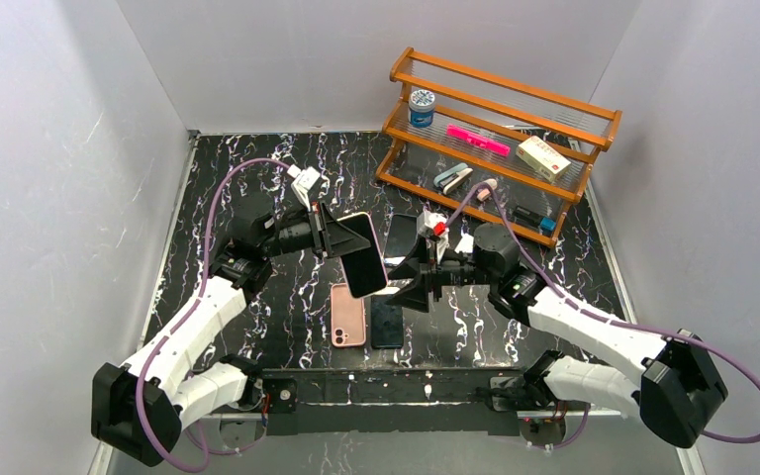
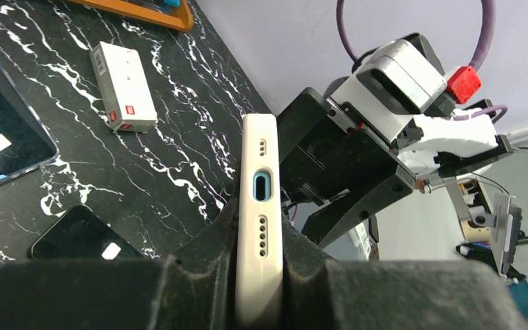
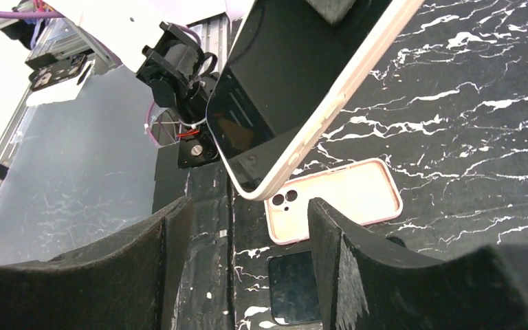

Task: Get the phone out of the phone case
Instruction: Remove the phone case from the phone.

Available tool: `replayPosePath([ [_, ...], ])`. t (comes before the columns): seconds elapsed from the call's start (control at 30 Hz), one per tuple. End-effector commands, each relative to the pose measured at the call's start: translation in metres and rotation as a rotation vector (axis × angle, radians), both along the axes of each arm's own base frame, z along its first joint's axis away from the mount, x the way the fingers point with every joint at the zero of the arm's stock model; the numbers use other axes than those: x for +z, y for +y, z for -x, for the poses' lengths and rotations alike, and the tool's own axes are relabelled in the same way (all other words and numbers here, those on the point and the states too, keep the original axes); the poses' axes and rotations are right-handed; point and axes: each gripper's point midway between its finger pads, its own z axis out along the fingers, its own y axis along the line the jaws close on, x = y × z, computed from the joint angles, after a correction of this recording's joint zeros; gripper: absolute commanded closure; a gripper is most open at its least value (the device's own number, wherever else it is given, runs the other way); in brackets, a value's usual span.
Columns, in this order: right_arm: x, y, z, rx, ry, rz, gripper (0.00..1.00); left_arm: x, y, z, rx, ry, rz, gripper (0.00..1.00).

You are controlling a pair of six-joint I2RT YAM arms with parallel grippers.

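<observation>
Aloft, left pincer (image 1: pixel 340 237) clamps phone (image 1: pixel 364 261), right pincer (image 1: pixel 409 282) parted alongside.

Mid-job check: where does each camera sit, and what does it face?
Top external: above, behind the bases, looking down on the table; left arm, right arm show.
Left wrist: along the shut left pincer at the phone's bottom edge.
Right wrist: through the open right pincer at the phone's screen.
Shared: all show the phone.

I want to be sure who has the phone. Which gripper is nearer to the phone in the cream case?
Left. The left gripper is shut on the phone and holds it up in the air. The right gripper is open just beside its lower corner, not gripping it.
</observation>
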Motion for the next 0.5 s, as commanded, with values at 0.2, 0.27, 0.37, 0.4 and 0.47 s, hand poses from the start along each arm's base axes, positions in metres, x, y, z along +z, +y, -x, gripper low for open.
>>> replayPosePath([
  [0.2,0.031,0.013,0.010,0.175,-0.076,-0.054,0.39,0.042,-0.001,0.017,-0.097,-0.159,0.062,1.00],
  [0.27,0.030,0.015,0.010,0.194,-0.078,-0.052,0.44,0.044,-0.001,0.018,-0.103,-0.168,0.065,1.00],
  [0.37,0.030,0.017,0.011,0.224,-0.087,-0.054,0.55,0.045,-0.002,0.019,-0.108,-0.174,0.066,1.00],
  [0.4,0.030,0.018,0.011,0.233,-0.092,-0.054,0.60,0.044,-0.001,0.018,-0.108,-0.173,0.065,1.00],
  [0.47,0.029,0.020,0.009,0.235,-0.104,-0.055,0.68,0.042,-0.002,0.018,-0.111,-0.167,0.062,1.00],
])
